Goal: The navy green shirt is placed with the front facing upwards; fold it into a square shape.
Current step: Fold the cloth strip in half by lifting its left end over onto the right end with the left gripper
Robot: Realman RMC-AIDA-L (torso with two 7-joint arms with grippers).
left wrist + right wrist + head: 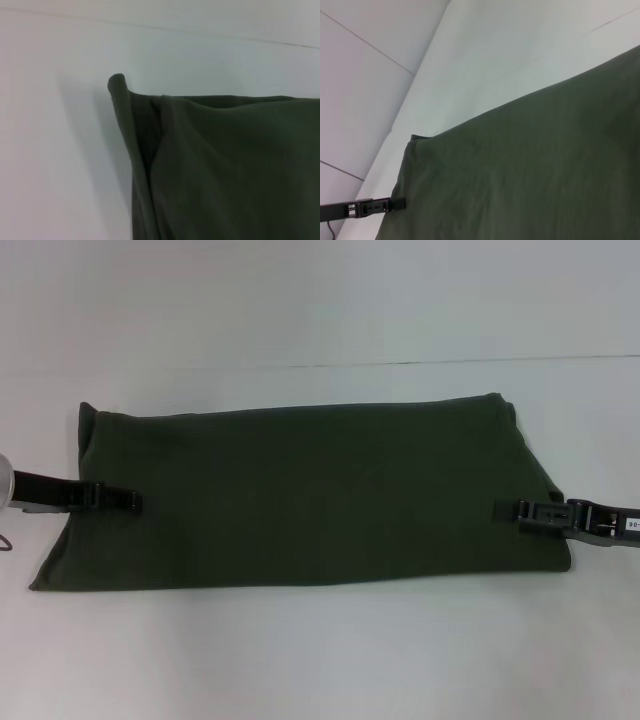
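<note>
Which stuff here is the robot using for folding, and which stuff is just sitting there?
For the job:
- navy green shirt, lying as a wide band, plain side up
- left hand, at the shirt's left edge
- right hand, at the shirt's right edge

Just there:
- white table under the shirt
- nothing else lying about that the pictures show

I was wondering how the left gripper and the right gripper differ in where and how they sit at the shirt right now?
The left gripper sits at the navy green shirt's left end; the right gripper sits at its right end. The left one points rightward over the cloth, the right one leftward. A pale round part shows behind the left one, a white label behind the right. Both are black, the left one low and the right one higher.
</note>
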